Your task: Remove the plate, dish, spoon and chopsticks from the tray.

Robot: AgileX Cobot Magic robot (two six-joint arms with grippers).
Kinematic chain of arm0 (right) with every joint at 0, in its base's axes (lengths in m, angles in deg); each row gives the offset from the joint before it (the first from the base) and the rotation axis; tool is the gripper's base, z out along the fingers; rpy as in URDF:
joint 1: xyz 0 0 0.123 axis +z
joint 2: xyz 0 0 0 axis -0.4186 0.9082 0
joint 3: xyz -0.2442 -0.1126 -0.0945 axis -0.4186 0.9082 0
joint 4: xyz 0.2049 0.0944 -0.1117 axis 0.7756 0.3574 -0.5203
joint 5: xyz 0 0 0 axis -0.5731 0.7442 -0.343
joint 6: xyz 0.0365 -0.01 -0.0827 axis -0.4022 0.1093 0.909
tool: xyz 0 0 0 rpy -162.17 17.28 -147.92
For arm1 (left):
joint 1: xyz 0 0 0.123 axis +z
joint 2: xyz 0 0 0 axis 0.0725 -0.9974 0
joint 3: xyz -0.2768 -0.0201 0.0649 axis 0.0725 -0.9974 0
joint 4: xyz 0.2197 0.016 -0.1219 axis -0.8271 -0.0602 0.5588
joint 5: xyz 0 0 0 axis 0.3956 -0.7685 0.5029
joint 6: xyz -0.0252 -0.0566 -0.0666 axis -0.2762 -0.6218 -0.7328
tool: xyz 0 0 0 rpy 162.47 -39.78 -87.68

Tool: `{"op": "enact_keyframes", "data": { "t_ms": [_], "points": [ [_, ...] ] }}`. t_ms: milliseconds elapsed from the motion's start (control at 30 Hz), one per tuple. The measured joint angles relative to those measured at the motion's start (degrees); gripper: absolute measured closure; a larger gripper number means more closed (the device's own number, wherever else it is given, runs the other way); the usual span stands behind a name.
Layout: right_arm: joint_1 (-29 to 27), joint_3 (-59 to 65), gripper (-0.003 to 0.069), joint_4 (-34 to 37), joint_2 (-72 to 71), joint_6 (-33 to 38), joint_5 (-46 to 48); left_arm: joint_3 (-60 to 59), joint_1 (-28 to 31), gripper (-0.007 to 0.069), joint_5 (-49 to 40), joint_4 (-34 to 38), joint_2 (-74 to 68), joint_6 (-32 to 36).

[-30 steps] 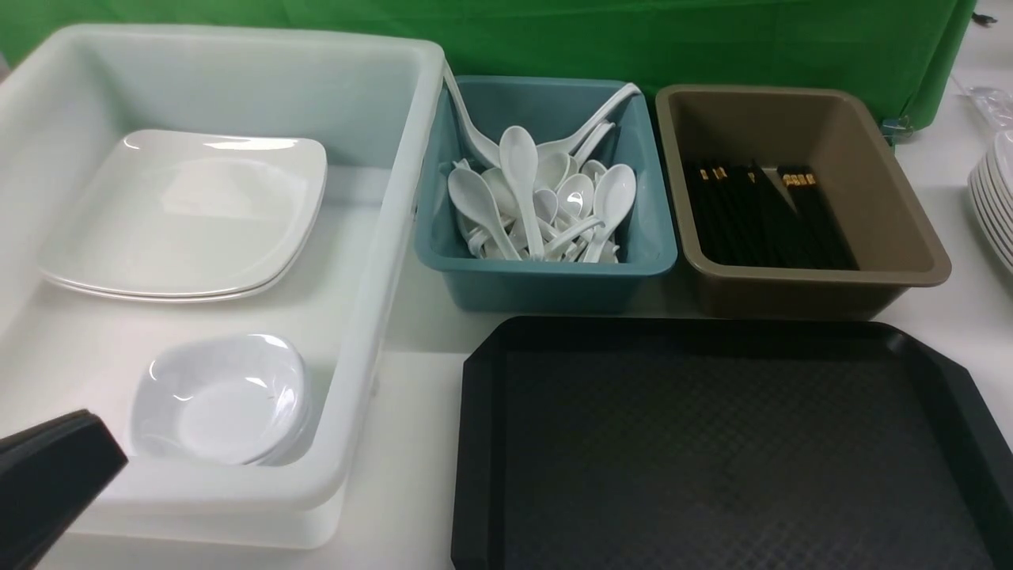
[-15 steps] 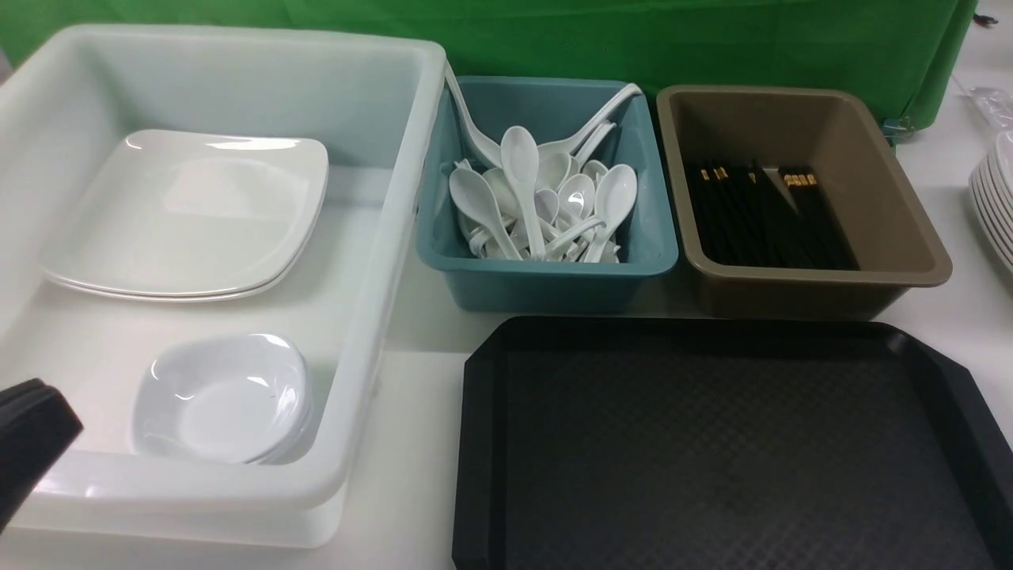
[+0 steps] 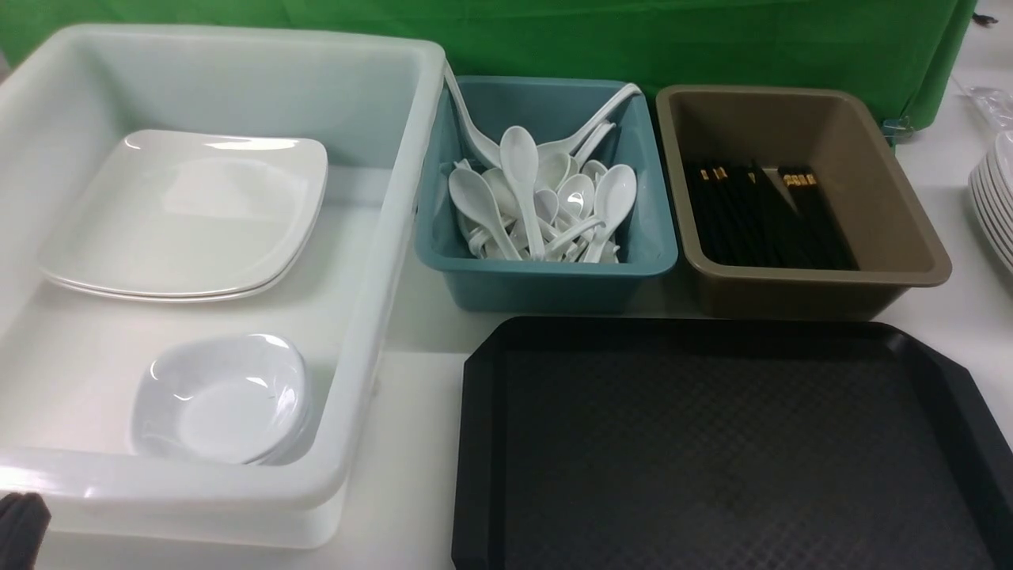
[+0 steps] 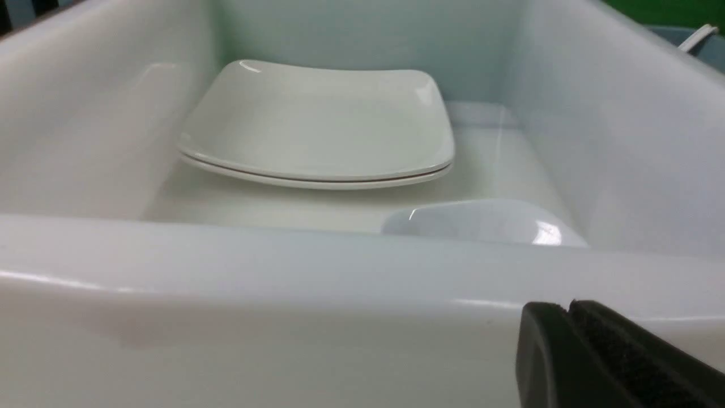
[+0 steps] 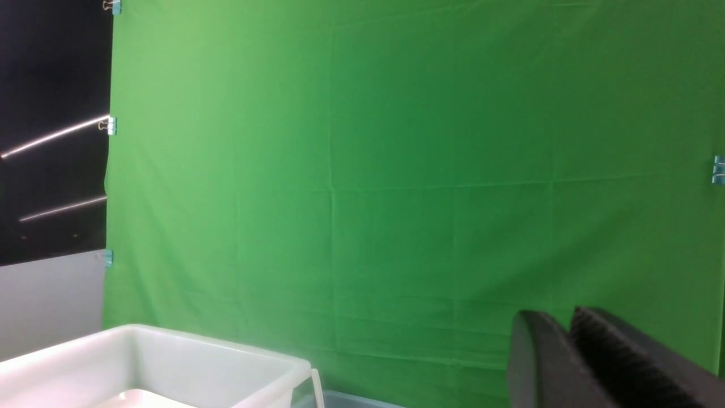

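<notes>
The black tray lies at the front right with nothing on it. The large white plates are stacked in the white bin, also shown in the left wrist view. Small white dishes are stacked nearer in the same bin, their rim showing in the left wrist view. White spoons fill the teal bin. Black chopsticks lie in the brown bin. My left gripper is shut and empty, just outside the white bin's near wall. My right gripper is part open and empty, raised before the green cloth.
A stack of white dishes stands at the far right edge. A green cloth hangs behind the bins. The white bin's near rim stands right before the left gripper. The white bin's corner shows in the right wrist view.
My left gripper has drawn back toward the near left corner, from over the white bin's near edge to almost out of the front view. Nothing else has moved.
</notes>
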Motion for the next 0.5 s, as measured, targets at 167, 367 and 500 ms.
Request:
{"op": "enact_keyframes", "data": {
  "t_ms": [167, 367, 500],
  "points": [
    [0.00, 0.00, 0.0533, 0.00, 0.00, -0.04, 0.00, -0.15, 0.10, 0.0613, -0.62, -0.06, 0.02, 0.07],
    [0.00, 0.00, 0.0522, 0.00, 0.00, -0.04, 0.00, -0.15, 0.10, 0.0613, -0.54, -0.13, 0.02, 0.12],
    [0.00, 0.00, 0.0515, 0.00, 0.00, -0.04, 0.00, -0.15, 0.10, 0.0613, -0.54, -0.13, 0.02, 0.12]
  ]
}}
